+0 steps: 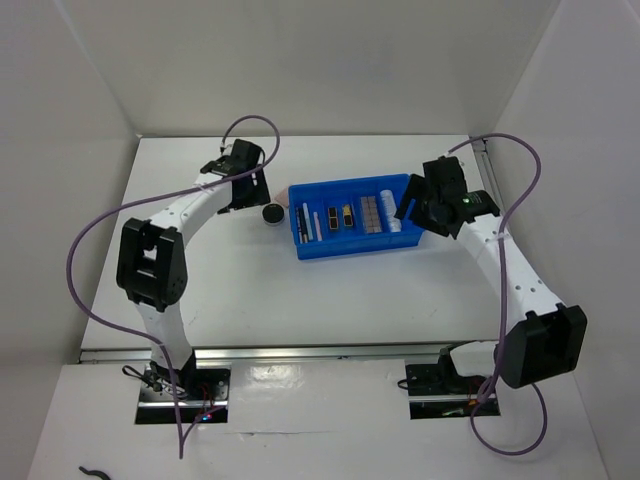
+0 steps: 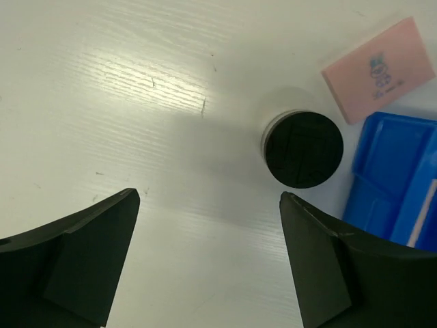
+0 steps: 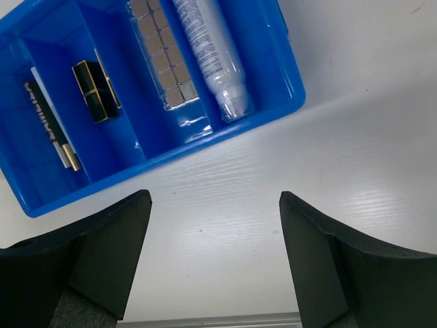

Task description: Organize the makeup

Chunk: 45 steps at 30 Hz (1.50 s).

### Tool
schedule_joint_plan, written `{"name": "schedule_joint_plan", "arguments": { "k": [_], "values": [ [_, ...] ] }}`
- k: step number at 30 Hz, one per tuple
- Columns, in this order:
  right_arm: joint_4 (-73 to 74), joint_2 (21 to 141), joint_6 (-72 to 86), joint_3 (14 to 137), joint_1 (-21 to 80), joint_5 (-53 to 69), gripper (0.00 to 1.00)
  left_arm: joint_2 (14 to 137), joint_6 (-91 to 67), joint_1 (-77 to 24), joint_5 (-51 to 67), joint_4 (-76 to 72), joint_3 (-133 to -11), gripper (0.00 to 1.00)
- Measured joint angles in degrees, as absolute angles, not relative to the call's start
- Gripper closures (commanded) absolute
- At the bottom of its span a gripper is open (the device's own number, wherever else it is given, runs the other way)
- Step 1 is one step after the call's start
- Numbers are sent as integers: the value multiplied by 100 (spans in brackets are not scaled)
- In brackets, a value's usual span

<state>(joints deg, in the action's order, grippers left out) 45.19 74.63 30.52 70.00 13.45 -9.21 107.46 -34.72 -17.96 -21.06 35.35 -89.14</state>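
The round black compact (image 2: 304, 149) stands on the white table, just left of the blue tray (image 2: 399, 184). It also shows in the top view (image 1: 272, 213). The pink square pad (image 2: 379, 68) lies on the table beyond the compact. My left gripper (image 2: 208, 197) is open and empty, above bare table, short of the compact. In the tray (image 3: 287, 82) lie the white tube (image 3: 208, 55), the brownish-pink palette (image 3: 160, 58), the black-and-gold palette (image 3: 95, 89) and thin pencils (image 3: 51, 126). My right gripper (image 3: 215, 198) is open and empty, over the table beside the tray's tube end.
The blue tray (image 1: 350, 215) sits mid-table between the two arms. White walls enclose the table on the left, back and right. A metal rail (image 1: 320, 352) runs along the near edge. Purple cables loop over both arms.
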Motion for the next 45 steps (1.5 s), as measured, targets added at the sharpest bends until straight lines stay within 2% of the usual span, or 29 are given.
{"name": "schedule_joint_plan", "arguments": {
  "k": [14, 22, 28, 32, 33, 36, 37, 40, 41, 45],
  "values": [
    [4307, 7822, 3035, 7146, 1374, -762, 17, 11974, -3094, -1723, -915, 3581, -9369, 0],
    [4285, 7929, 3035, 7284, 1411, -731, 17, 12661, -2919, -1758, -834, 3662, -10475, 0],
    [4285, 7933, 3035, 7288, 1446, -722, 17, 12938, -2818, -1778, -766, 3765, -10630, 0],
    [4287, 7968, 3035, 7308, 1470, -709, 17, 13045, -2768, -1791, -720, 3830, -10689, 9],
    [4287, 7985, 3035, 7319, 1472, -707, 17, 13045, -2742, -1798, -709, 3830, -10698, 16],
    [4287, 8005, 3035, 7336, 1474, -705, 17, 13045, -2733, -1839, -735, 3835, -10704, 26],
    [4289, 8009, 3035, 7352, 1474, -705, 17, 13045, -2731, -1852, -768, 3837, -10704, 33],
    [4285, 8009, 3035, 7406, 1474, -709, 17, 13015, -2733, -1874, -895, 3833, -10672, 45],
    [4285, 8009, 3035, 7426, 1474, -709, 17, 12975, -2735, -1885, -947, 3848, -10632, 54],
    [4287, 7996, 3035, 7435, 1476, -720, 17, 12425, -2729, -1883, -1096, 4014, -10189, 69]
  ]
}}
